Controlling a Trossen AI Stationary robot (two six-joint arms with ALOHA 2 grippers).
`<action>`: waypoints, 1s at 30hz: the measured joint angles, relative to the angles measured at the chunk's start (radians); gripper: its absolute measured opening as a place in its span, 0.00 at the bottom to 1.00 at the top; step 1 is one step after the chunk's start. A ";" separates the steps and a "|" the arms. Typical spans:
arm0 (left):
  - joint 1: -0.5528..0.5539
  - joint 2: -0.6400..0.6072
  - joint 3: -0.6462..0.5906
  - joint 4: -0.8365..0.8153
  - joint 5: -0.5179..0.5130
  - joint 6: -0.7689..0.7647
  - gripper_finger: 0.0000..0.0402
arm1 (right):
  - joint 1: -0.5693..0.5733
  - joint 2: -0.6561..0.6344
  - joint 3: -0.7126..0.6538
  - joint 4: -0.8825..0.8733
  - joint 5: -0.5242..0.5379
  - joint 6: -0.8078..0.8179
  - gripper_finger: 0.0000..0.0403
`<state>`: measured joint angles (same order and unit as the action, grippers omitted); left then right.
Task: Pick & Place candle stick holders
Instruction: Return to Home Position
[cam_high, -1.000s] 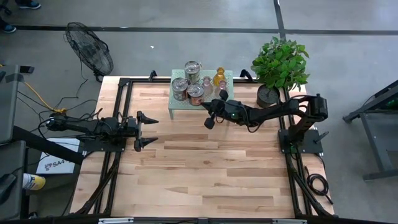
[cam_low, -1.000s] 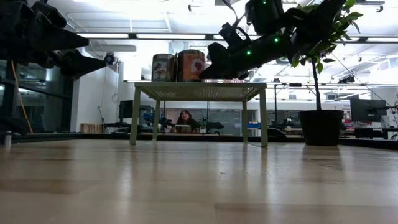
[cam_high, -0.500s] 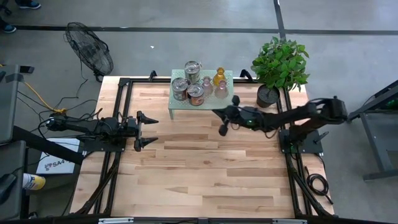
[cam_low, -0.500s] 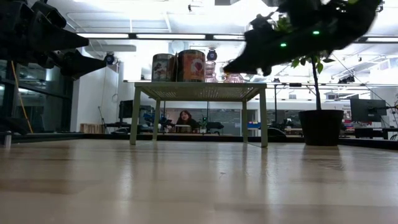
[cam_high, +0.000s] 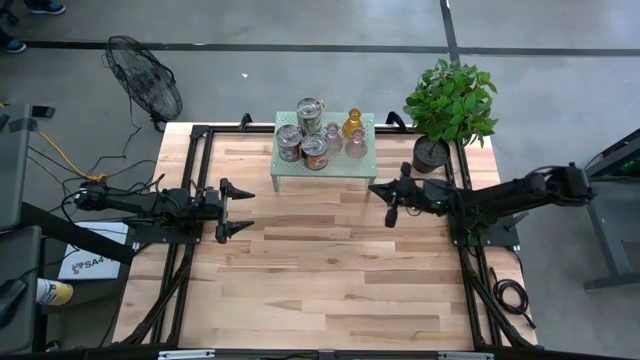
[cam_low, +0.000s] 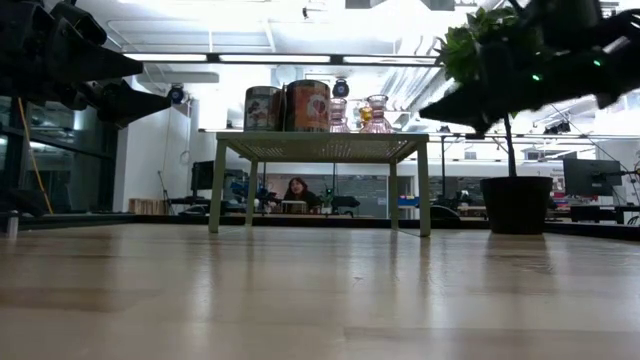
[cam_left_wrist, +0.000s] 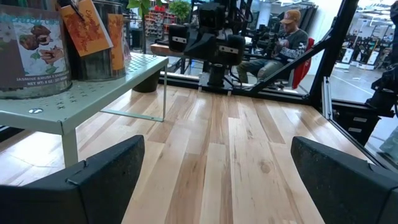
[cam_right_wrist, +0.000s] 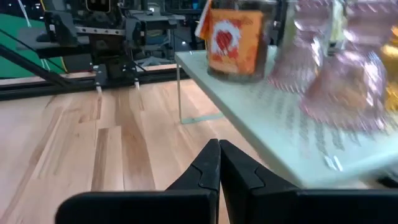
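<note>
Holders sit on the stand at 12 o'clock, so just draw the right gripper, jaws pressed together and empty, back toward 3 past the plant; left gripper waits spread at 9.

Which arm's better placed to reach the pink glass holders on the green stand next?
Right. The right hand, shut, hangs just off the stand's plant-side corner, nearest the pink glass holders. The left hand, open, sits over the table's left side, farther off.
</note>
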<state>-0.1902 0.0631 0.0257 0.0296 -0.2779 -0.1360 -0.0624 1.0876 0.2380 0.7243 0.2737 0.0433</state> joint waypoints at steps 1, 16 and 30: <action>0.000 0.000 0.000 0.000 0.000 0.000 0.99 | 0.000 -0.021 -0.023 0.000 0.000 0.010 0.00; 0.000 0.000 0.000 0.000 0.000 0.000 0.99 | 0.015 -0.221 -0.225 0.064 -0.134 0.088 0.00; 0.000 0.000 0.000 0.000 0.000 0.000 0.99 | 0.064 -0.406 -0.229 -0.079 -0.161 0.040 0.00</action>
<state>-0.1902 0.0631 0.0257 0.0296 -0.2779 -0.1360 0.0021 0.6814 0.0093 0.6453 0.1124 0.0835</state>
